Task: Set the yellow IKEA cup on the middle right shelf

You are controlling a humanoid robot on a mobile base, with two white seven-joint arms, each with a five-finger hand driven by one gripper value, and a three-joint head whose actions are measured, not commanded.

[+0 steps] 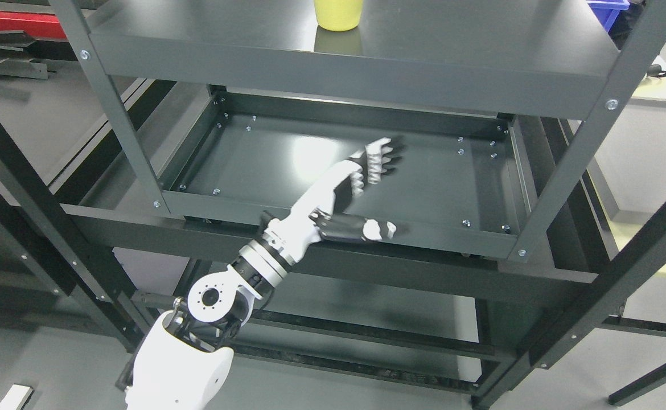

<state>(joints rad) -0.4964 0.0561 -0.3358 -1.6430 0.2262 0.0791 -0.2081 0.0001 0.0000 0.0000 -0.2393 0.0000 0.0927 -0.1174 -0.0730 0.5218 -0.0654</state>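
Head view only. Yellow cup (338,14) sits at the top centre of the frame, upright on the upper shelf (481,51) of the dark metal rack, top part cut off by the frame edge. Nothing touches it. Its faint reflection shows on the shelf just below it.

Left arm comes in from the lower left, white shell and round joint (212,297), reaching up and right over the front lip of the lower shelf (264,165) in mid-frame. Left hand (361,188) is empty, fingers (379,162) stretched out flat and fairly wide, thumb (375,229) sticking out toward the right along the front rail. Hand slightly blurred. It is well apart from the cup, a whole shelf level below it.

Right arm not visible.

A blue bin (609,8) is at the upper right corner, behind the rack post. Red and grey bars at upper left, on the floor side.

Handling guess: cup looks like rigid plastic, light, smooth walls, so a bit slippery but not fragile. Probably best taken around the mid wall with fingers on one side and thumb opposite, kept upright; grabbing near the rim risks tipping it. Cannot tell whether it holds anything.

Task status, judged: whether the cup's spot counts as the middle right shelf I cannot tell from this framing.
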